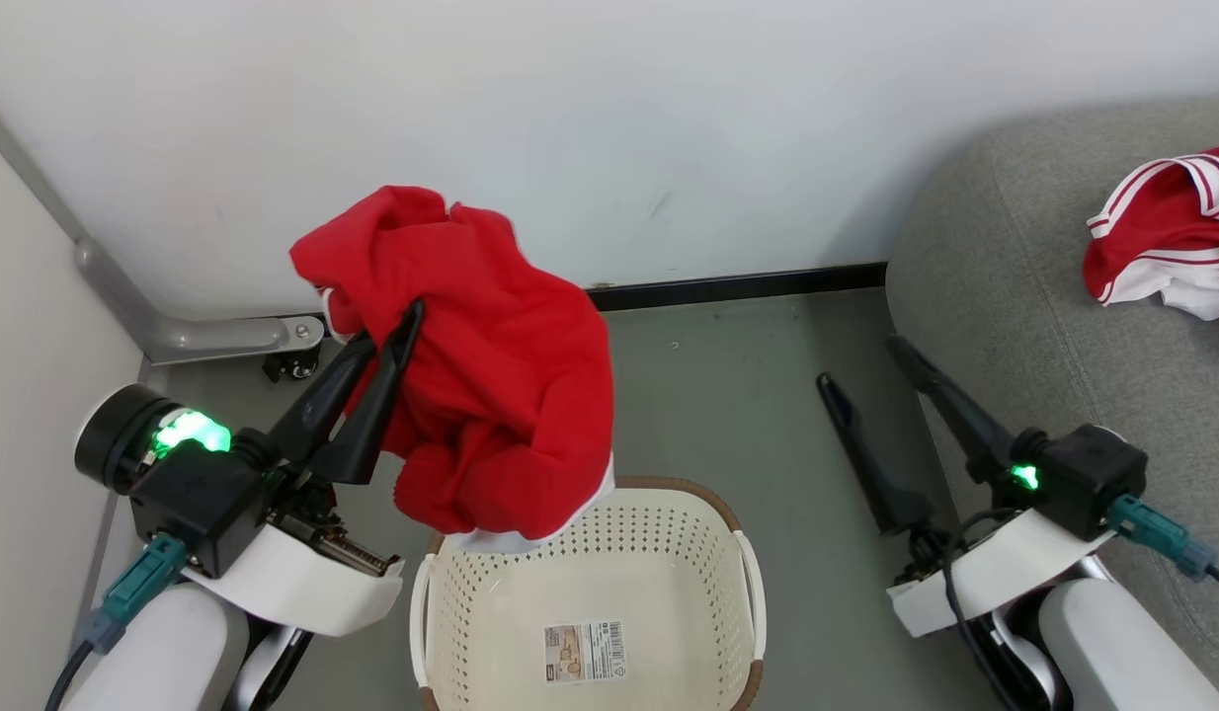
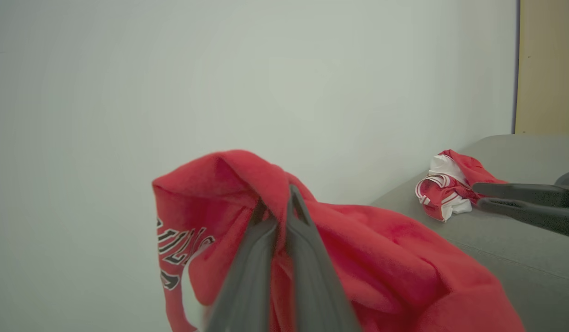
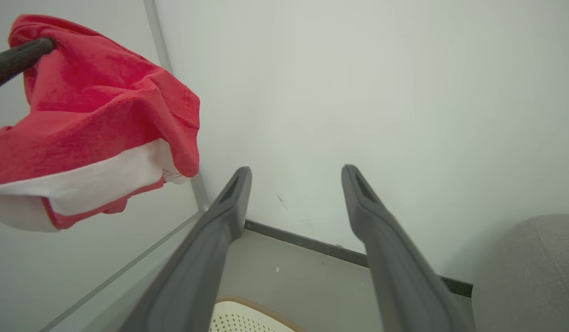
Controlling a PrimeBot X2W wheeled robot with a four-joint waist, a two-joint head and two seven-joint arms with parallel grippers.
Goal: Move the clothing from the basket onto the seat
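— Left hand up close: what's it got?
— Pinched shut on the red garment, hanging above the basket; a label lies on the basket's bottom.
— Elsewhere?
— Striped garment lies on the seat, cut off at the frame edge. Right hand gapes wide, holding nothing.
— Lettering?
— Left wrist view catches black letters, partly folded away.

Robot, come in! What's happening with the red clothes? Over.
Left gripper shut on red garment, above basket. Right gripper open, empty. Striped garment on seat. Nothing blocking.

Lettered red garment, red-white striped garment, cream basket, grey seat.
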